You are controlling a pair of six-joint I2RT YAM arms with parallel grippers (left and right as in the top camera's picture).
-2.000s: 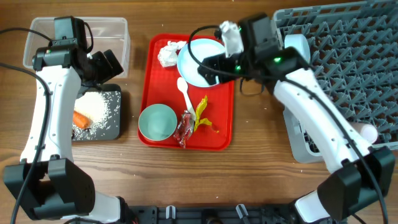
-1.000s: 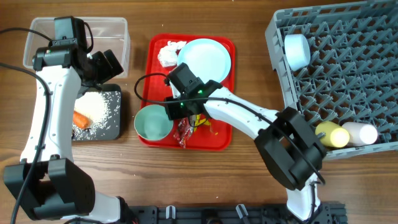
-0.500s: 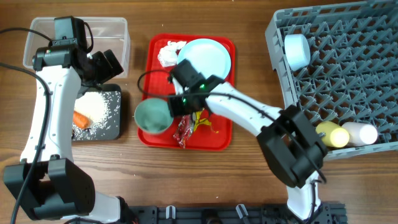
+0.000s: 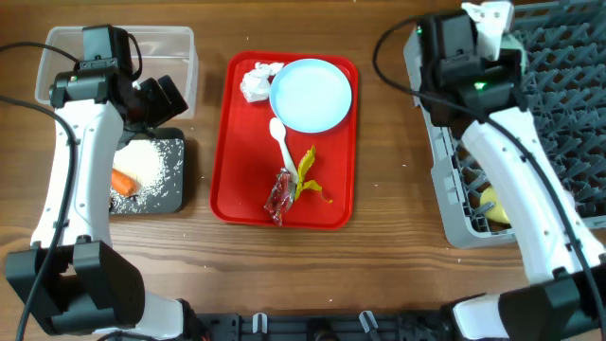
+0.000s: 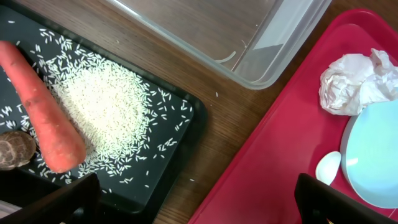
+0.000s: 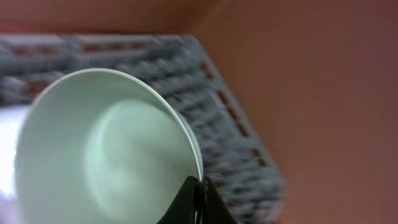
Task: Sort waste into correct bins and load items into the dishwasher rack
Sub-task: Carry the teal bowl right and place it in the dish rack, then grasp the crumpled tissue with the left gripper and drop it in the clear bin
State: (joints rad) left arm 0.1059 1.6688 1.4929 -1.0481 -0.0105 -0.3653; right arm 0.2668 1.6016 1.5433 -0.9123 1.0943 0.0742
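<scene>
My right gripper is shut on the rim of a pale blue bowl, held over the blurred grey dishwasher rack. From overhead, the right arm covers the bowl at the rack's left edge. On the black bin lie a carrot, rice and a brown lump. The clear bin stands behind it. My left gripper hangs open between the black bin and the red tray, holding nothing.
The red tray carries a pale blue plate, a crumpled napkin, a white spoon, a red wrapper and a yellow banana peel. A yellow cup shows in the rack under the right arm.
The right arm lifted the bowl off the red tray's front left and carried it right to the rack's left edge. The left arm has not moved.
</scene>
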